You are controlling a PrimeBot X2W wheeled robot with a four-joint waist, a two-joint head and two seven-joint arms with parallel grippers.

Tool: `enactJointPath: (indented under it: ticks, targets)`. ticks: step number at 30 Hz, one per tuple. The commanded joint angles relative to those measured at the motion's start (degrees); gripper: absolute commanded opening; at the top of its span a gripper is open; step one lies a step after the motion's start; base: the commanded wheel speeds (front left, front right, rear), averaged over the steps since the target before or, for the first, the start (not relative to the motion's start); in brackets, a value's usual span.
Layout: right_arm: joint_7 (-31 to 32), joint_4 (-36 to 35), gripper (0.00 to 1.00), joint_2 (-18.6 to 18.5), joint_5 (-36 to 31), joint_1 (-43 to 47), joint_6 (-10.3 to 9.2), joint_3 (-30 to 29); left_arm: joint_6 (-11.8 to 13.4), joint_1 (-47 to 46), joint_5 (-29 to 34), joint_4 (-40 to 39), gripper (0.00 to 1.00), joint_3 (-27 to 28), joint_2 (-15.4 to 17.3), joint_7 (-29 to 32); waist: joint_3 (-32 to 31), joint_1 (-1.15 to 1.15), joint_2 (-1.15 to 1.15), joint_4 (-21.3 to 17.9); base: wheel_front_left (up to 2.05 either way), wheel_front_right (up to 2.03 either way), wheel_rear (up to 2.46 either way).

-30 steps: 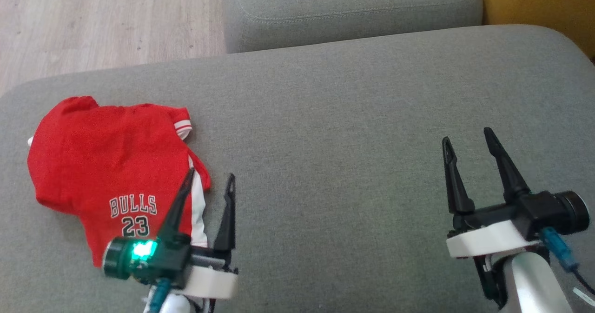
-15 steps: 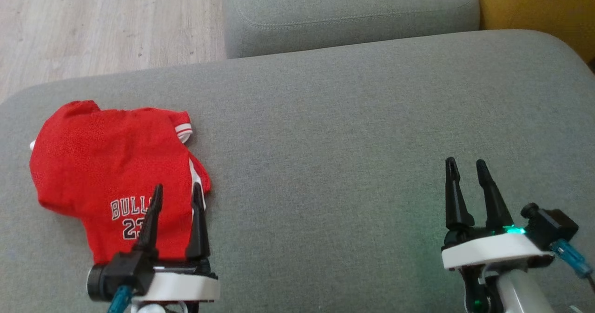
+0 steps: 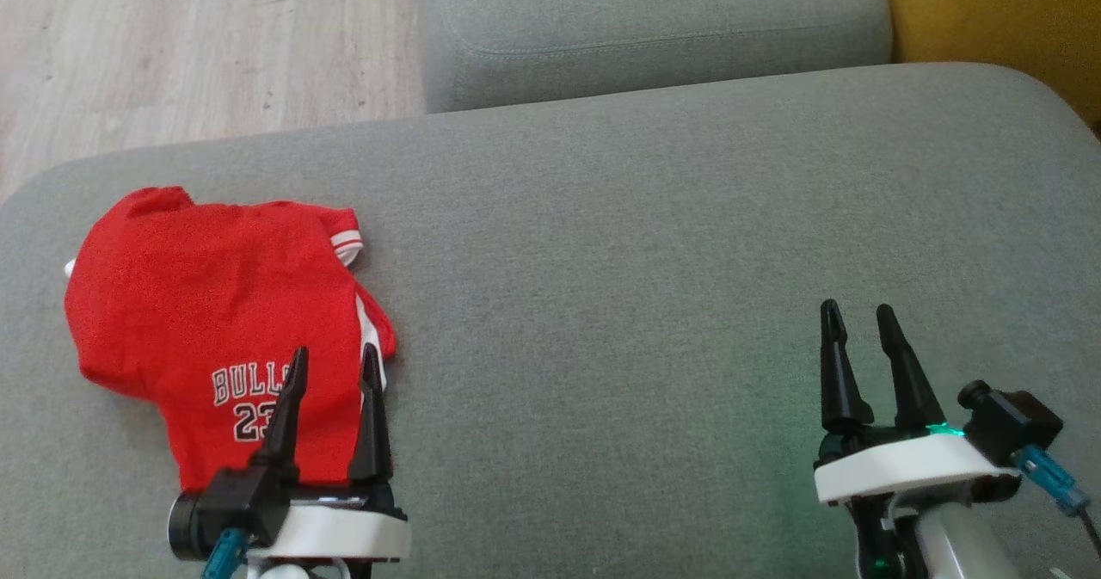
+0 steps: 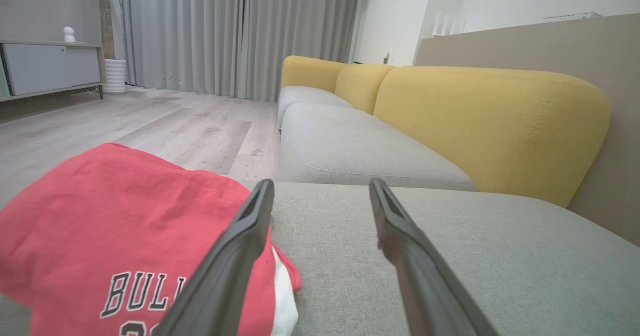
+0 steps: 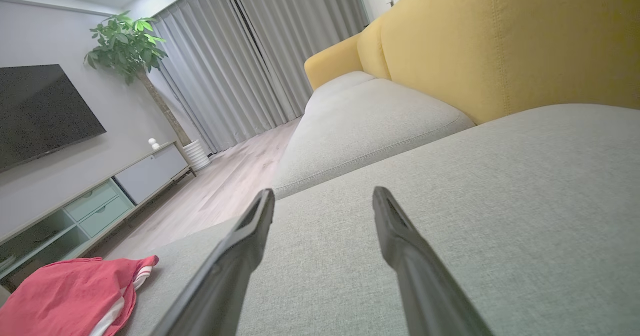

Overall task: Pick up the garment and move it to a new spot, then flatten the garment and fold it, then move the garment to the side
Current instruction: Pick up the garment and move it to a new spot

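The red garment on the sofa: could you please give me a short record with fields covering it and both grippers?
garment: red jersey, lettered BULLS 23, white trim, rumpled rather than flat
support: grey seat cushion, jersey on its left part
left gripper: open, empty, fingers at the jersey's near right edge; contact cannot be told
right gripper: open, empty, over bare cushion, well apart from the jersey
task state: jersey not yet picked up
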Motion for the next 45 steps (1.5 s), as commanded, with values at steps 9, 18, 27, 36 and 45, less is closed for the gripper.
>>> enactJointPath:
  ticks: [9, 18, 27, 36, 45]
  targets:
    - [-0.6, -1.2, 1.0, -0.5, 0.9, -1.7, -0.04, 3.9, 1.4, -2.3, 0.3, -1.3, 1.0, 2.5, -0.1, -0.4, -0.5, 0.0, 0.0, 3.6, 0.0, 0.0, 0.0]
    - [-0.6, -0.9, 1.0, -0.5, 2.2, -0.9, -0.04, 7.2, 1.7, -1.2, 1.3, -1.1, 1.0, 4.3, -0.1, -0.4, -2.0, 0.0, 0.0, 9.5, 0.0, 0.0, 0.0]
    - [-0.6, -0.9, 1.0, -0.5, 3.6, -0.1, -0.04, 9.9, 1.8, 0.1, 2.3, -1.4, 1.0, 5.8, -0.1, -0.4, -3.3, 0.0, 0.0, 14.8, 0.0, 0.0, 0.0]
    - [-0.6, -1.0, 1.0, -0.5, 4.5, 0.5, -0.04, 11.0, 1.6, 1.0, 2.9, -1.7, 1.0, 6.6, -0.1, -0.4, -3.6, 0.0, 0.0, 17.8, 0.0, 0.0, 0.0]
    - [-0.6, -1.1, 1.0, -0.5, 4.0, -0.4, -0.04, 10.7, 0.6, -0.7, 4.3, -1.7, 1.0, 7.7, 0.1, -0.4, -1.2, 0.0, 0.0, 15.9, 0.0, 0.0, 0.0]
